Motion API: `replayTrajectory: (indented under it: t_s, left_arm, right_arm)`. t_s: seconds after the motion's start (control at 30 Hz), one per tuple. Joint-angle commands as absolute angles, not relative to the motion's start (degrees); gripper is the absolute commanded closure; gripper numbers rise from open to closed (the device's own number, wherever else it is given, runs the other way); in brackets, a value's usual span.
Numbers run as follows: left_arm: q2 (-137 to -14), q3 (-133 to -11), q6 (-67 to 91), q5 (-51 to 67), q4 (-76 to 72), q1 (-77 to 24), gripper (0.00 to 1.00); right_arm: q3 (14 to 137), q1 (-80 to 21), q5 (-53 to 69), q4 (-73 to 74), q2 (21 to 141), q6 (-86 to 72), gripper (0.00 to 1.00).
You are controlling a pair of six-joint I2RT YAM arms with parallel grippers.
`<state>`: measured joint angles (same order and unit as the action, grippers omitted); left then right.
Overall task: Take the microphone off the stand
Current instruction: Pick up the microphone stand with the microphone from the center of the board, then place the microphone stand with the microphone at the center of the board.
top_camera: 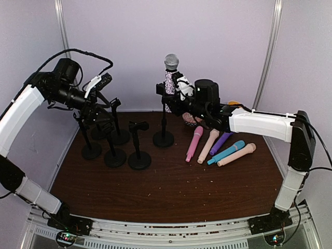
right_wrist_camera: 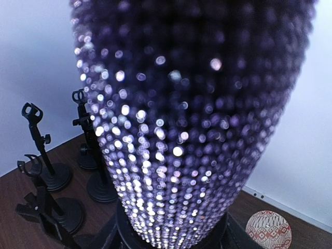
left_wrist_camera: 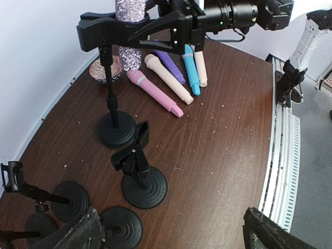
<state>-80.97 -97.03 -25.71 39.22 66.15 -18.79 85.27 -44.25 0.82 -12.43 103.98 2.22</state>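
Note:
A glittery purple microphone [top_camera: 170,80] with a silver mesh head stands upright in the clip of a black stand [top_camera: 163,138] at the back centre. My right gripper [top_camera: 174,89] is closed around its body just above the clip. In the right wrist view the microphone [right_wrist_camera: 192,119] fills the frame, and the fingertips show at the bottom edge. It also shows in the left wrist view [left_wrist_camera: 129,54] with the stand [left_wrist_camera: 116,129]. My left gripper [top_camera: 104,116] hovers over the empty stands at the left. It is open and empty, its fingers [left_wrist_camera: 78,233] spread wide.
Several empty black stands [top_camera: 139,158] cluster at the left. Several loose microphones, pink [top_camera: 194,143], peach [top_camera: 208,145], purple [top_camera: 221,142], blue [top_camera: 226,152] and peach [top_camera: 237,154], lie at the right. A patterned round disc [right_wrist_camera: 267,231] lies behind the stand.

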Motion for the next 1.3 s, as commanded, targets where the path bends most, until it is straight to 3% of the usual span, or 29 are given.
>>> replayTrajectory:
  t_s: [0.0,0.43,0.9,1.03,1.17,1.23,1.27]
  left_arm:
    - [-81.04,-95.67,-26.75,42.68,64.40,-18.46,0.02]
    - [-84.83,-98.12,-26.19,47.13,62.61,-19.71,0.05]
    - [-83.73,-97.43,-28.66,51.02,64.34,-23.10,0.02]
    - [-84.35,-96.21,-30.01,52.41,64.40,-24.19,0.02]
    - [-84.21,-95.34,-31.31,54.84,61.28,-25.49,0.02]
    - [-84.06,-95.33,-31.07,55.12,57.76,-26.32,0.02]
    - [-84.56,-96.04,-31.38,55.25,56.86,-26.70,0.02]
  right_arm:
    - [80.21,-43.97,6.44,-19.73,96.53,-1.75,0.78]
    - [66.11,-45.83,15.56,-17.29,82.86,-3.47,0.82]
    - [63.63,-50.14,20.81,-6.49,75.70,0.82,0.82]
    - [64.51,-50.12,22.01,-4.18,75.87,1.79,0.66]
    - [64.75,-50.14,22.35,-1.03,76.81,2.88,0.33]
    - [64.76,-50.15,21.57,-0.10,76.03,3.36,0.02]
    - [64.76,-50.17,21.74,-0.01,75.15,3.41,0.00]
